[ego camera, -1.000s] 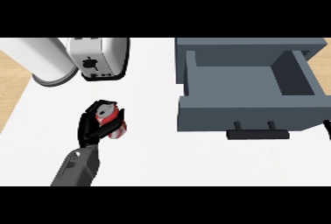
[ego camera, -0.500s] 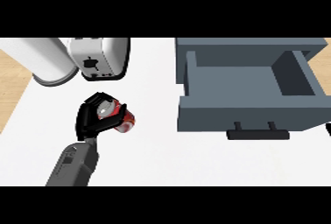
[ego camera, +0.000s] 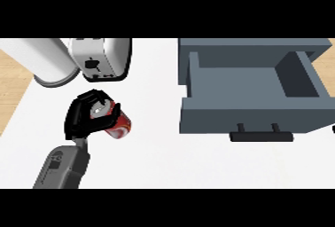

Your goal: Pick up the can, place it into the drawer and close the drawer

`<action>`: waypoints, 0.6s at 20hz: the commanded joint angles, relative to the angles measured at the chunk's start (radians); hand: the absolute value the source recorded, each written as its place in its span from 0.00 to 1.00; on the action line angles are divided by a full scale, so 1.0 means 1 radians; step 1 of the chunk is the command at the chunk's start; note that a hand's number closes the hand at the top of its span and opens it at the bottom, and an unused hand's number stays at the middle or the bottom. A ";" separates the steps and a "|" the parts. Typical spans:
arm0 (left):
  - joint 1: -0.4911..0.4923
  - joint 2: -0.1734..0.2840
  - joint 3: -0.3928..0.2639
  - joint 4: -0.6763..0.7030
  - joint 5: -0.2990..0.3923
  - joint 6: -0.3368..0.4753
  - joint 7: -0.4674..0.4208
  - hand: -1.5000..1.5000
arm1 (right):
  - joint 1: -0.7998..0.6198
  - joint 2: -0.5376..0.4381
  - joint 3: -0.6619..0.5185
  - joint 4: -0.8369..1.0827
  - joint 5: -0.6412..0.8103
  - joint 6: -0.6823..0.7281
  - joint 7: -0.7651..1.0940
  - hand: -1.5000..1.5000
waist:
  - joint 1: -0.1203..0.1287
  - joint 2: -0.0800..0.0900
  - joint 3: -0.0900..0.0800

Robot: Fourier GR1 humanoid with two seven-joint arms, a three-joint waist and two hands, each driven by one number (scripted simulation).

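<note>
A white counter (ego camera: 196, 159) is seen, edged by wood flooring (ego camera: 16, 84); a toaster (ego camera: 101, 57) stands behind.

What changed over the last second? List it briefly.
The left hand, curled round the red can, shifted slightly left and tilted it, keeping it in about the same place. The grasp held throughout. The drawer, the toaster and the white cylinder did not move.

Counter: we see a white top (ego camera: 170, 164) with a wooden strip at its left edge.
Back left: a white cylinder (ego camera: 40, 60) stands beside a toaster (ego camera: 101, 57).
Right: a grey drawer unit (ego camera: 252, 91), drawer open.
</note>
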 commanded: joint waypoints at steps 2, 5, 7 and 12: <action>-0.040 -0.042 -0.077 -0.137 -0.060 0.074 0.114 1.00 | -0.029 -0.002 -0.018 0.017 0.016 -0.014 -0.001 0.00 | -0.001 0.000 0.000; -0.018 0.001 -0.093 -0.306 -0.051 0.050 0.234 1.00 | 0.031 0.015 -0.019 -0.013 -0.010 0.010 -0.014 0.00 | 0.001 -0.002 0.001; -0.068 -0.053 -0.136 -0.288 -0.110 0.120 0.249 1.00 | 0.038 -0.011 -0.052 -0.065 -0.065 0.023 0.032 0.00 | -0.006 -0.001 0.000; -0.266 -0.090 -0.146 -0.243 -0.126 0.150 0.391 1.00 | 0.065 0.021 0.036 -0.049 0.008 0.007 -0.015 0.00 | -0.012 0.000 0.000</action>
